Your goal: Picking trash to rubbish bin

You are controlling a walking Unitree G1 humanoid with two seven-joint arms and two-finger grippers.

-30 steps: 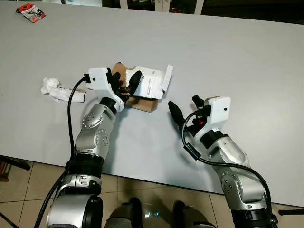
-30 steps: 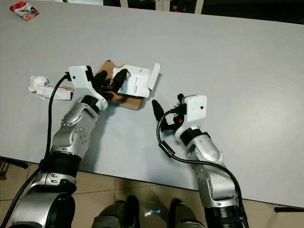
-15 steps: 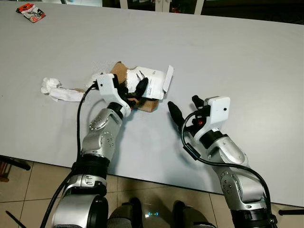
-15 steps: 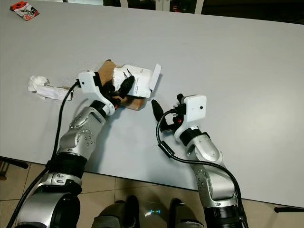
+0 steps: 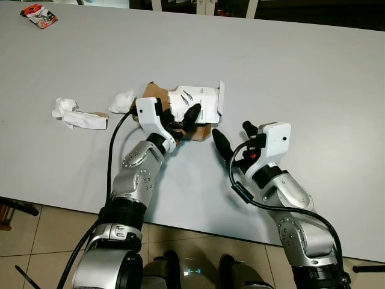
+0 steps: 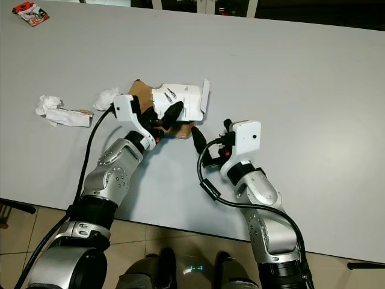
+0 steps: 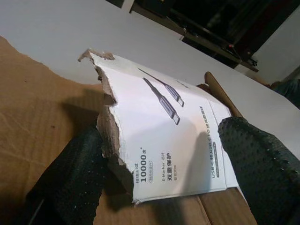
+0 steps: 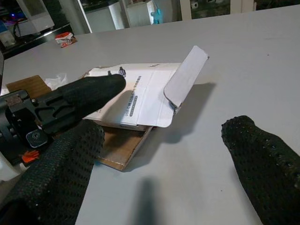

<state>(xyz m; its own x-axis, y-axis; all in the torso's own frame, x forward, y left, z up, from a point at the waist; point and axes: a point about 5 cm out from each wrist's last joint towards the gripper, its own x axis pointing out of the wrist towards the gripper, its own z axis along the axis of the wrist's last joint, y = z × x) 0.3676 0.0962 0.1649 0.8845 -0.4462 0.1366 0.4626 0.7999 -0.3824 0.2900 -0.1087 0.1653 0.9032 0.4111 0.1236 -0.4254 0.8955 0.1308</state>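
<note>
A torn white cable box (image 5: 198, 103) lies tilted on a piece of brown cardboard (image 5: 153, 92) in the middle of the grey table (image 5: 289, 66). My left gripper (image 5: 178, 115) is open around the box, one finger (image 7: 75, 178) by the torn edge and the other finger (image 7: 262, 159) by the opposite end. The box's flap (image 8: 185, 77) stands up on its right. My right gripper (image 5: 234, 136) hovers open just to the right of the box, nothing between its fingers (image 8: 262, 159).
A crumpled tissue (image 5: 123, 100) lies just left of the cardboard. Farther left is a white wrapper with another tissue wad (image 5: 75, 115). A red packet (image 5: 39, 15) sits at the far left corner. The table's near edge (image 5: 198, 227) runs above a tiled floor.
My left gripper has slid to the right with the box and cardboard, uncovering the crumpled tissue beside them. The right arm has stayed put.
</note>
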